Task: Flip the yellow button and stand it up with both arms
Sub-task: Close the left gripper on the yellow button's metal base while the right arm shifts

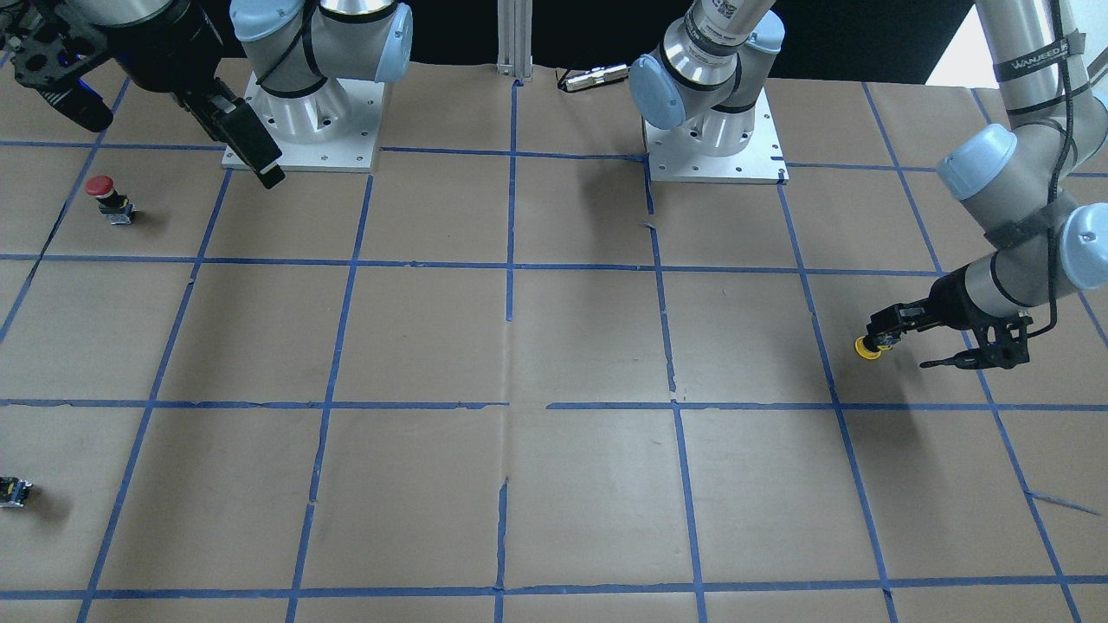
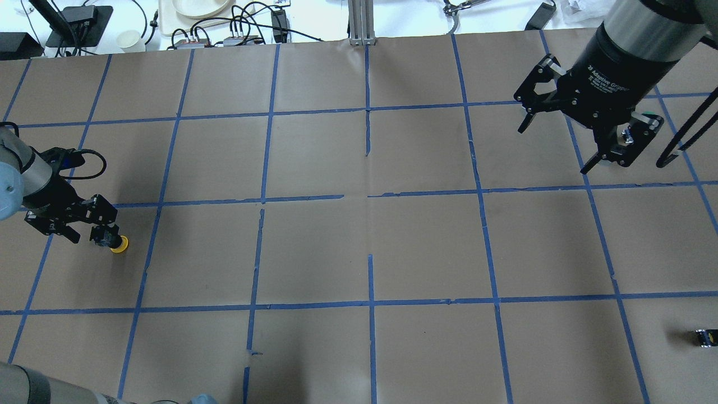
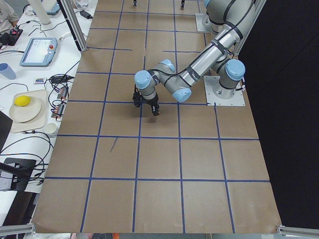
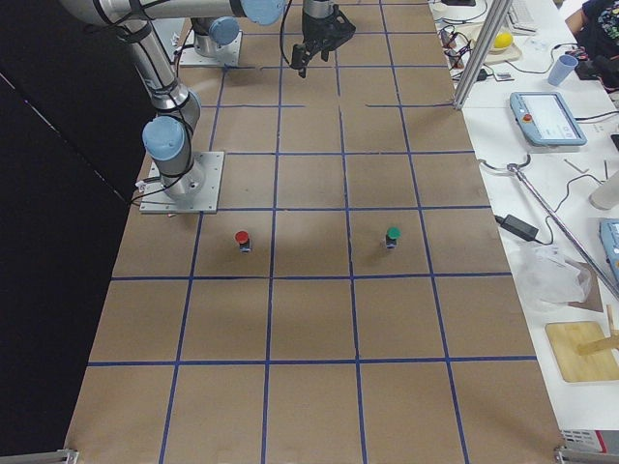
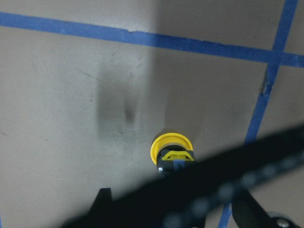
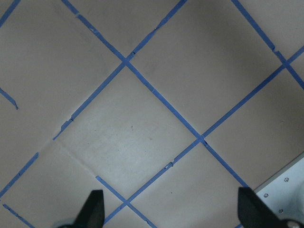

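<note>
The yellow button (image 1: 868, 345) sits on the brown paper at the robot's left end. Its cap is low against the paper (image 2: 119, 244) and its black body points up toward my left gripper. My left gripper (image 2: 90, 238) is down at the table and open. One finger is right at the button's body; I cannot tell if it touches. In the left wrist view the button (image 5: 172, 151) shows just ahead of the spread fingertips, partly behind a blurred cable. My right gripper (image 2: 554, 149) is open, empty and raised at the other end of the table.
A red-capped button (image 1: 102, 195) stands near the right arm's base plate (image 1: 303, 151). A green-capped button (image 4: 392, 235) stands well apart from it. Blue tape lines grid the paper.
</note>
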`<state>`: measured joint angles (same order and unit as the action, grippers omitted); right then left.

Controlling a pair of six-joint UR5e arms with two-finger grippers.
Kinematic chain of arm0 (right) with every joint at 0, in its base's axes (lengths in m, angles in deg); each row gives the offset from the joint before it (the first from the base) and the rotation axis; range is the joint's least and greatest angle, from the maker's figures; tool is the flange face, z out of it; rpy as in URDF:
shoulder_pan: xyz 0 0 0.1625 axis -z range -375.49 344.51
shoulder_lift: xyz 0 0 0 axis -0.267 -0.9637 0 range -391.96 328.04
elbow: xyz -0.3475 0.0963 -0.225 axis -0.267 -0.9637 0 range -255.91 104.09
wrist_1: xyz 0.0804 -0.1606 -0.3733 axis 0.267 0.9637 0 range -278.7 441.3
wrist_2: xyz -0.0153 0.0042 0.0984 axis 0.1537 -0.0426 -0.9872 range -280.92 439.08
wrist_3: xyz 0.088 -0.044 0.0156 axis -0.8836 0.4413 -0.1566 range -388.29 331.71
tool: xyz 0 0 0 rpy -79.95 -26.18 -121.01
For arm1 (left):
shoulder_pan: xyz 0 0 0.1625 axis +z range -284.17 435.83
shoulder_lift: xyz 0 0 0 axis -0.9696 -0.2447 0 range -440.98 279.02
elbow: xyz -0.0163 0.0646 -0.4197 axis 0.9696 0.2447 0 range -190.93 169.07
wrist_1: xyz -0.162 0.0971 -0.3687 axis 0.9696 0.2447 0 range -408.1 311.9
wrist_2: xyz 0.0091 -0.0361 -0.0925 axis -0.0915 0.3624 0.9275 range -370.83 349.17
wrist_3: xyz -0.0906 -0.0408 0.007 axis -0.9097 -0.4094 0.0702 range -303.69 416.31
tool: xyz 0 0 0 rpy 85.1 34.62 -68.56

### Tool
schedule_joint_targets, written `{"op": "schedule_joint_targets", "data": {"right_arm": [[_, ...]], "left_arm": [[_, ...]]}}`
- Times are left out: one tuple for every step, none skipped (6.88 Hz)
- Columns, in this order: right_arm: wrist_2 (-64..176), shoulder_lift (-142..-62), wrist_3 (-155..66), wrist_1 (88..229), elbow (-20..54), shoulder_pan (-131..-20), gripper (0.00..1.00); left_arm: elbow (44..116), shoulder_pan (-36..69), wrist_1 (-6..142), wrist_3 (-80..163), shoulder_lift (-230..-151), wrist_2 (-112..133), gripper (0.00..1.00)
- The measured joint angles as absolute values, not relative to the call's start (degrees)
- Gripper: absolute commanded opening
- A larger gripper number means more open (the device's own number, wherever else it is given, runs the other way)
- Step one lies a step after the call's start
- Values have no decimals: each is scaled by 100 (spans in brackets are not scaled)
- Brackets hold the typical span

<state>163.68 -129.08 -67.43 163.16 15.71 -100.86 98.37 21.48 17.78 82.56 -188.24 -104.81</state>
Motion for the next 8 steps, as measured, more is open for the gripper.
{"op": "schedule_joint_targets", "data": {"right_arm": [[16367,-12964,-6747,16270,1580,-10080,100],[16332,-13007,-6750,16205,1582,-10065,100],[16271,-13024,-6752,16174,1584,-10005,100],[16240,-13029,-6748,16151,1590,-9916,100],[16222,-13026,-6746,16146,1608,-9857,100],[16212,-13026,-6747,16152,1638,-9821,100],[16212,-13028,-6748,16159,1659,-9797,100],[16218,-13030,-6748,16160,1678,-9791,100]], "left_arm": [[9838,2150,1780,8255,-18824,-10474,78],[9840,2152,1781,8256,-18818,-10467,78],[9844,2145,1784,8250,-18804,-10456,78],[9847,2134,1790,8257,-18789,-10453,71],[9858,2129,1793,8303,-18772,-10456,45],[9881,2127,1790,8384,-18756,-10462,28],[9897,2126,1785,8450,-18747,-10466,5],[9896,2126,1780,8479,-18741,-10471,2]]}}
